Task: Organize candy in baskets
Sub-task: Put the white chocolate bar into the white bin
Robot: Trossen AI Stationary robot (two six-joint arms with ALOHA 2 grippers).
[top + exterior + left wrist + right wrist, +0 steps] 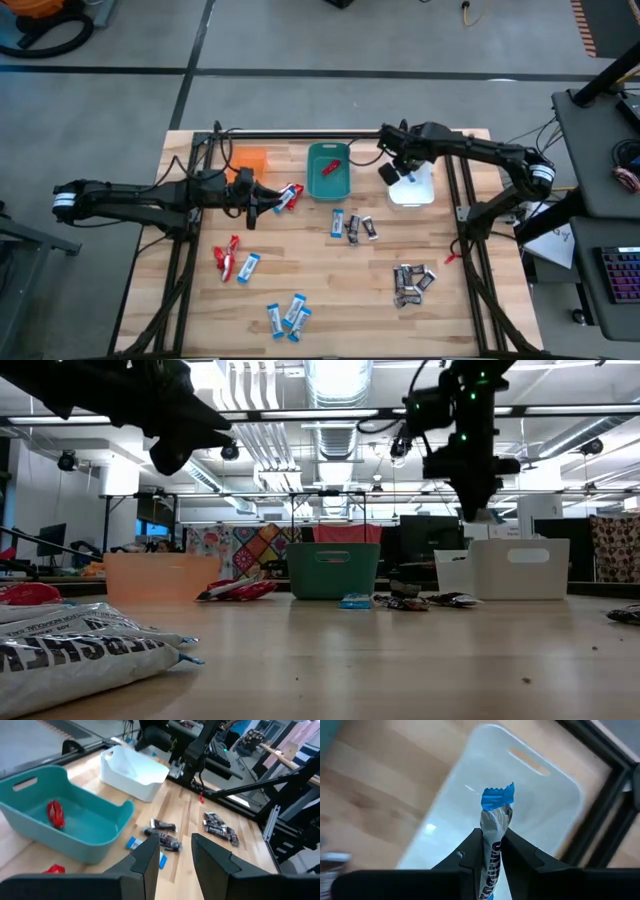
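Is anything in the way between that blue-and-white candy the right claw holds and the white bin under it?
Nothing visible. The right gripper holds the blue-and-white candy directly above the open whitish bin, with nothing between them.

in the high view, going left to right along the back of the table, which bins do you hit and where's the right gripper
orange bin → teal bin → right gripper, shut on a blue-and-white candy bar, over the whitish bin.
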